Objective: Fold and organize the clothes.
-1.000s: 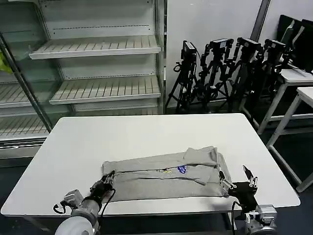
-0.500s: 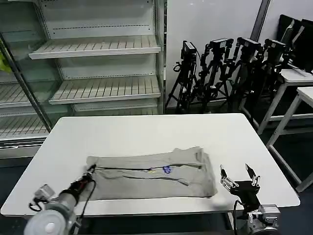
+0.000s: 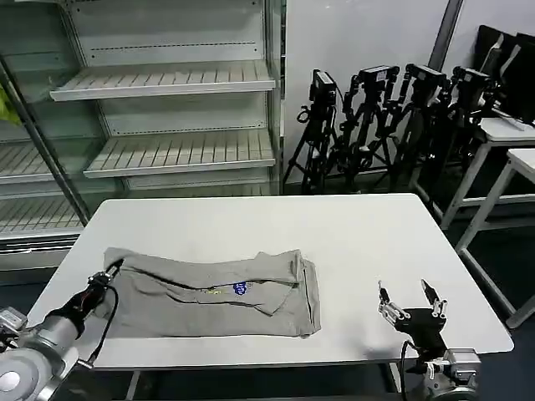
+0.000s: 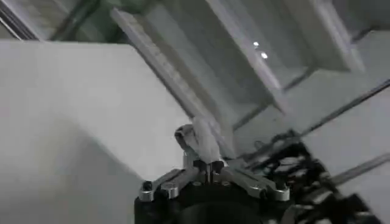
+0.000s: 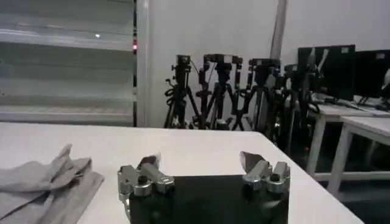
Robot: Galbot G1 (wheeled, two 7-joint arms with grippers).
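A light grey shirt [image 3: 213,292] with a small blue chest print lies folded lengthwise on the left half of the white worktop [image 3: 334,234]. The left hand [image 3: 107,274] pinches its left end near the worktop's left edge. The right hand [image 3: 411,301] hovers spread wide over bare worktop by the front right corner, well apart from the shirt.

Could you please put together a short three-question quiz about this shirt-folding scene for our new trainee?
1. True or false: the right gripper is shut on the shirt.
2. Which gripper grips the shirt? A) left B) right C) both
3. Fill in: the shirt lies toward the robot's ____ side of the table.

Key: 1. False: it hovers open, apart from the shirt, near the table's front right edge. 2. A: the left gripper pinches the shirt's left end. 3. Left.
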